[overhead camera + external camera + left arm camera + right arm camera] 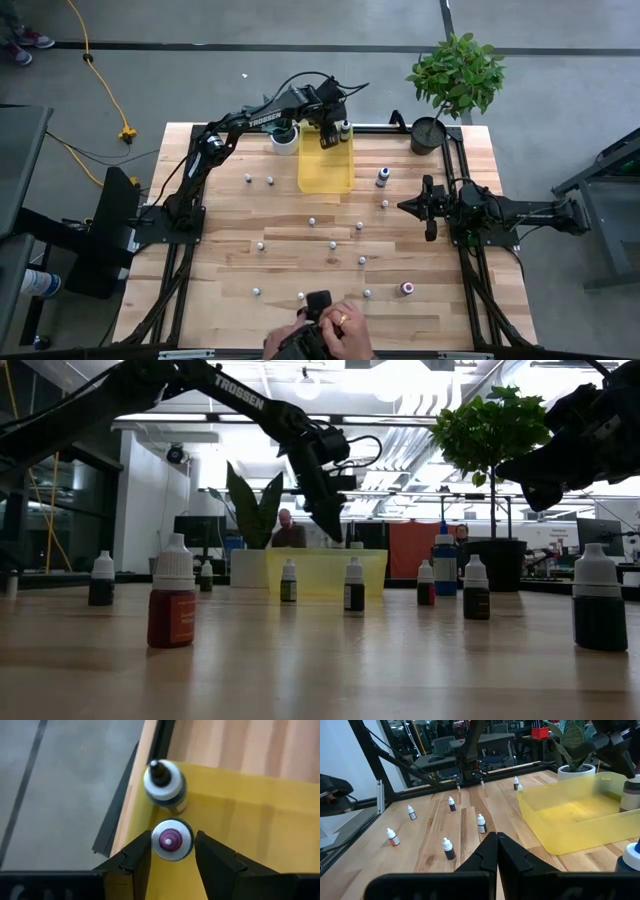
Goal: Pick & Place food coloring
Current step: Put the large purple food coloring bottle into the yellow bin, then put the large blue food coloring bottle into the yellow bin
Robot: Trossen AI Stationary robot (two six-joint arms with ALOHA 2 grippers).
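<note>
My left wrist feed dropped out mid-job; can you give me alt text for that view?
The left claw hangs open over a corner of the translucent yellow plastic tray, its dark fingers flanking, with narrow gaps, a small white-capped bottle with a purple tip. A second white-collared bottle with a dark tip stands beside it in the same corner.

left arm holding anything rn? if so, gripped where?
Cannot tell for sure. The left gripper sits over the tray corner with its fingers flanking a purple-tipped bottle at the cap, narrow gaps showing either side, so probably releasing.
</note>
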